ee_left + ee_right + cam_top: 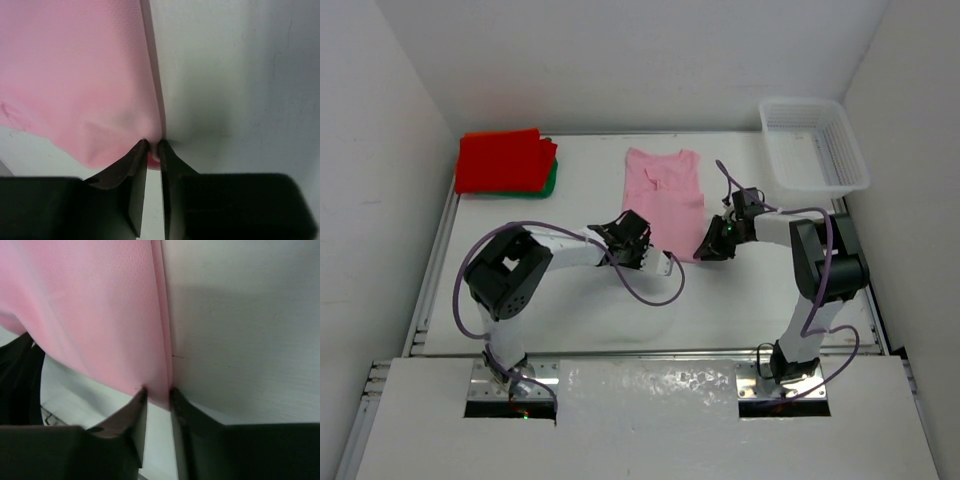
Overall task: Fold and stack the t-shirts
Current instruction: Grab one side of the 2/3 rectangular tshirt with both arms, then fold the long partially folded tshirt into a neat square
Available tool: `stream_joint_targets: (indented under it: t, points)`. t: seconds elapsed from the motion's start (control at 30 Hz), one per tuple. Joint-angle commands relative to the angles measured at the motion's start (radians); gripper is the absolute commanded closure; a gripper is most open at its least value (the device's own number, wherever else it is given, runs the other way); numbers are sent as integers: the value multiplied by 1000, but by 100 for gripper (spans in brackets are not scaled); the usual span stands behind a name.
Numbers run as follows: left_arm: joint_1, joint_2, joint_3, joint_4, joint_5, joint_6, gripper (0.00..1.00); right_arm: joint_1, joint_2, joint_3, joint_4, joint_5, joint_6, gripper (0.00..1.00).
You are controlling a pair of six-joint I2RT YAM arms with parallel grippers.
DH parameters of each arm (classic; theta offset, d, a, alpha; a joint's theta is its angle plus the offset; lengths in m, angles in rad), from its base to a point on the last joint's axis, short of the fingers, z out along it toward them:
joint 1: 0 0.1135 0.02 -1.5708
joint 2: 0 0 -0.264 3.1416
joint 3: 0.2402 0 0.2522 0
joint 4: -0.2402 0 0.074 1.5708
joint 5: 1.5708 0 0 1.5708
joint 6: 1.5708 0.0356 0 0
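- The left gripper [152,146] is nearly closed. Its two dark fingers [136,172] pinch a near corner of the light pink t-shirt [665,195], and a sliver of pink cloth shows in the thin slit between them.
- The right gripper [157,392] is clamped the same way on the shirt's other near corner. Its fingers [139,415] stand a little wider apart, with the folded side edge of the cloth caught between the tips.
- In the top view both claws sit at the near hem of the pink shirt, one at each corner. The shirt lies lengthwise on the middle of the white table [580,320], collar toward the far wall.
- The white basket [840,150] stands at the far right corner, well apart from the shirts. All the cloth in view lies outside it.
- At the far left corner a folded red t-shirt [500,162] rests on a green t-shirt [551,180]. Only the green one's right edge peeks out.
- The pink cloth is a fine, soft knit with a faint dotted weave, and it puckers where the fingers bite.
- The basket is rectangular plastic lattice with sloping walls.
- The table is smooth, matte and lightly scuffed.
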Motion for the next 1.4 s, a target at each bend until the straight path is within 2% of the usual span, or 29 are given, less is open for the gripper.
stream_joint_targets:
  t: [0.0,0.03,0.17,0.4,0.73,0.97,1.13,1.37]
  points:
    - [-2,26,-25,-48,5,-46,87,7,59,-46,13,15,12,80]
    - [-2,26,-20,-50,0,-54,100,5,61,-49,21,10,18,90]
    - [1,20,-3,-70,-23,-83,100,4,48,-38,29,1,20,100]
    - [34,-34,12,-108,-18,-164,100,2,-11,-35,29,-37,-15,100]
    - [24,-204,-21,-289,35,-273,100,25,-264,-171,-75,-73,-133,100]
    - [-81,-375,-48,-439,48,-354,100,63,-482,-230,-247,-67,-198,100]
    - [-204,-473,-23,-591,68,-432,100,165,-636,-236,-381,-57,-181,100]
    - [-201,-542,92,-787,156,-489,100,188,-840,-207,-494,-51,-103,100]
